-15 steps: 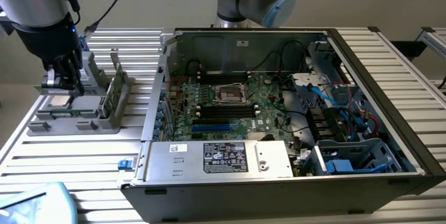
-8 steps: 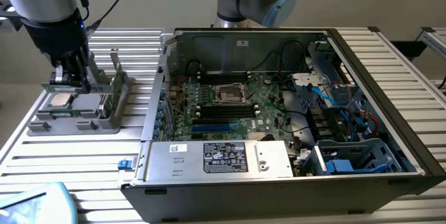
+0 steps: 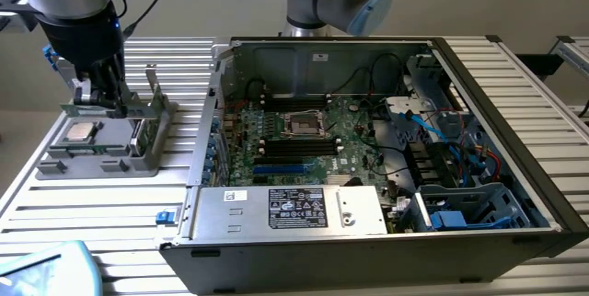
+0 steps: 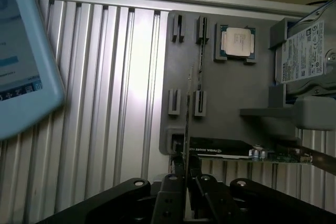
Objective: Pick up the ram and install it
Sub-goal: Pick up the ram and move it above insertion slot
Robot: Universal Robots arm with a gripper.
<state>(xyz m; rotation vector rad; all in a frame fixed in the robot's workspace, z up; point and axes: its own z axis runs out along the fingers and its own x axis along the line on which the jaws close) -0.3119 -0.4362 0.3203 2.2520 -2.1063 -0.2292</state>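
Chassis [image 3: 276,54] stands open on the exterior view's right, with its motherboard [image 3: 345,120] exposed and dark memory slots [image 3: 299,145] on either side of the socket. Parts tray [image 3: 87,165] lies on the exterior view's left, just outside the chassis wall. Your gripper [image 4: 185,181] hangs over the far part of that tray. Its 2 fingers are drawn in tight on the ram [image 4: 188,124], which the wrist view presents edge-on as a thin line running away from the jaws above the tray. The stick's lower edge is clear of its holder. Processor chip [image 4: 237,43] sits untouched in its pocket close by.

Finding: the step in hand is the pick-up. You have the grip made, and the install is not yet done.

Judgement: the next move calls for a straight lift and clearance over the chassis wall. You should keep the stick square to 1 slot, since so thin a board will likely tolerate no twist.
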